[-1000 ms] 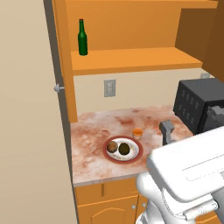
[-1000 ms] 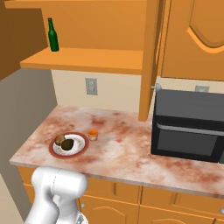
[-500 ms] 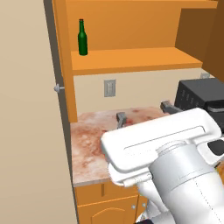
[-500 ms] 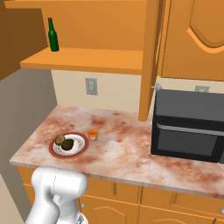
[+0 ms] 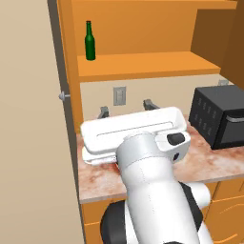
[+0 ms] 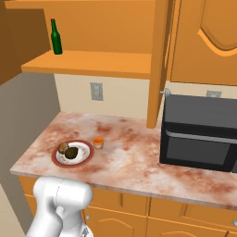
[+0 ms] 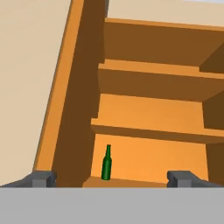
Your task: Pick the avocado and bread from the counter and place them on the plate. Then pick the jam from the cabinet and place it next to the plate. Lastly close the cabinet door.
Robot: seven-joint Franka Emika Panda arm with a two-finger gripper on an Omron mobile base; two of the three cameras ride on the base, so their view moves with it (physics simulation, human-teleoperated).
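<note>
Left base view: gripper (image 5: 125, 108) spread wide, empty, raised over counter (image 5: 209, 159); green bottle (image 5: 89, 41) on cabinet (image 5: 143, 64) shelf at 11 o'clock.
Right base view: avocado (image 6: 71, 153) and bread (image 6: 63, 147) on plate (image 6: 72, 153), jam (image 6: 98, 142) just beside at 2 o'clock; door (image 6: 159, 60) open.
Hand view: bottle between fingertips (image 7: 41, 178).

the hand (image 7: 112, 178) points up into the open cabinet (image 7: 148, 109), its two dark fingertips (image 7: 40, 178) set wide apart at the lower left and lower right. a green bottle (image 7: 106, 163) stands upright on the bottom shelf (image 7: 144, 181), low and left of centre. orange shelves stack above it.
</note>
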